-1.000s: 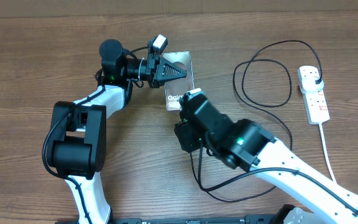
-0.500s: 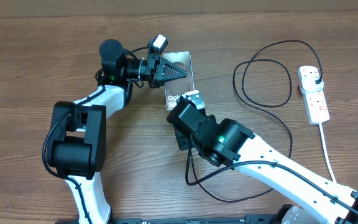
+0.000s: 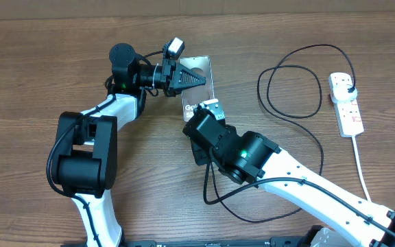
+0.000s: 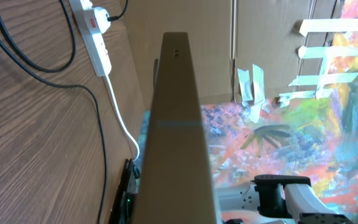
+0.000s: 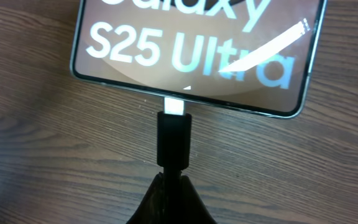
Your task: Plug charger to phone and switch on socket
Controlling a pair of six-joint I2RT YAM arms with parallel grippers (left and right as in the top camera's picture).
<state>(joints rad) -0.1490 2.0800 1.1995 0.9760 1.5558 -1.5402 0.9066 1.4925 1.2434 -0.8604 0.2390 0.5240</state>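
Observation:
The phone [image 3: 203, 71] is held up above the table's middle back, and my left gripper [image 3: 196, 79] is shut on its left side. In the left wrist view the phone [image 4: 178, 124] runs edge-on up the middle and hides the fingers. In the right wrist view the "S25 Ultra" end of the phone [image 5: 197, 56] fills the top. My right gripper [image 5: 174, 180] is shut on the charger's black connector [image 5: 174, 140], whose silver tip meets the phone's bottom edge. The charger cable [image 3: 295, 89] loops right to its plug in the white socket [image 3: 348, 110].
The socket's thick white cord [image 3: 363, 175] runs down the right side of the table. Slack charger cable [image 3: 214, 195] curls under my right arm. A cardboard wall [image 3: 252, 5] borders the table's far edge.
My right arm has shifted left towards the phone, and its jaws have closed on the connector. The left arm and the phone have stayed put.

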